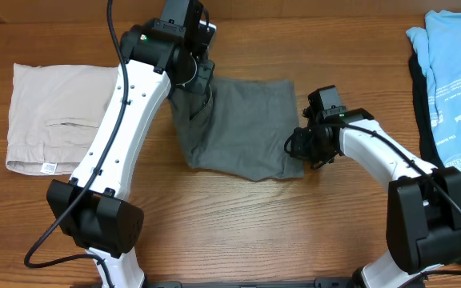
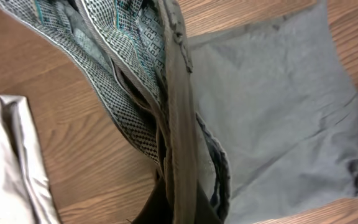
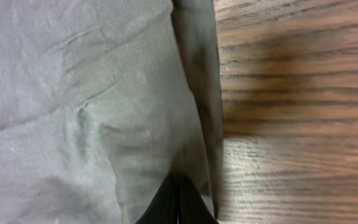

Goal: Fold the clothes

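dark grey shorts [image 1: 246, 128]: light, limp woven cloth, drapes and bunches. left gripper [image 2: 166, 208] clamped on lifted waistband [image 2: 178, 93]. right gripper [image 3: 176, 202] seemingly pinched shut on hem [image 3: 199, 81]. best hold: edges, corners.

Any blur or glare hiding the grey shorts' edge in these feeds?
Overhead: sharp, evenly lit, soft shadows on the table. Left wrist: grey shorts in focus. Right wrist: weave sharp, table blurred with a pale glare patch, shadow beside the hem, hem visible.

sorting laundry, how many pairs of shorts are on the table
2: beige shorts at far left, dark grey shorts in the middle. Dark cloth under the blue shirt is unclear.
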Controlling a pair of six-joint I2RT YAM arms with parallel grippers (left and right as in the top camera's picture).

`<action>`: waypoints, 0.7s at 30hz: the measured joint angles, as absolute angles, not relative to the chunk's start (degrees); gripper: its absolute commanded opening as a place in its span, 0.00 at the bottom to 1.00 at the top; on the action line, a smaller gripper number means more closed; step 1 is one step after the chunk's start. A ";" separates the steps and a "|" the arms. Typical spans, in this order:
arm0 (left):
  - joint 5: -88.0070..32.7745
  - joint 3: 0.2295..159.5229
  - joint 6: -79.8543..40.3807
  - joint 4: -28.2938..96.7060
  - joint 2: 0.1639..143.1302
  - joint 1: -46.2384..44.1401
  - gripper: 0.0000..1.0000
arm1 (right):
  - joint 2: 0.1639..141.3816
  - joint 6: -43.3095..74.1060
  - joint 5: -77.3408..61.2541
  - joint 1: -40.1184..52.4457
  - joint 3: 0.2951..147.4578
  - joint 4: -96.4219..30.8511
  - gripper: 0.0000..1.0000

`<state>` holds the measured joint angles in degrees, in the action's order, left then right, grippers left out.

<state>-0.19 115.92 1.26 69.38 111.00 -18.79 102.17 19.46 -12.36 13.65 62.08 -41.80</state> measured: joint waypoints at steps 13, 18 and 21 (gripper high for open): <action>-5.48 115.92 -8.05 66.19 111.00 -19.59 0.04 | 102.19 19.51 -14.39 13.65 56.23 -36.47 0.04; -5.67 115.85 -10.44 65.95 111.37 -21.30 0.04 | 102.17 19.51 -14.85 13.63 56.16 -36.53 0.04; -5.80 115.85 -11.33 65.65 112.77 -22.94 0.04 | 102.19 19.51 -15.16 13.63 56.14 -36.58 0.04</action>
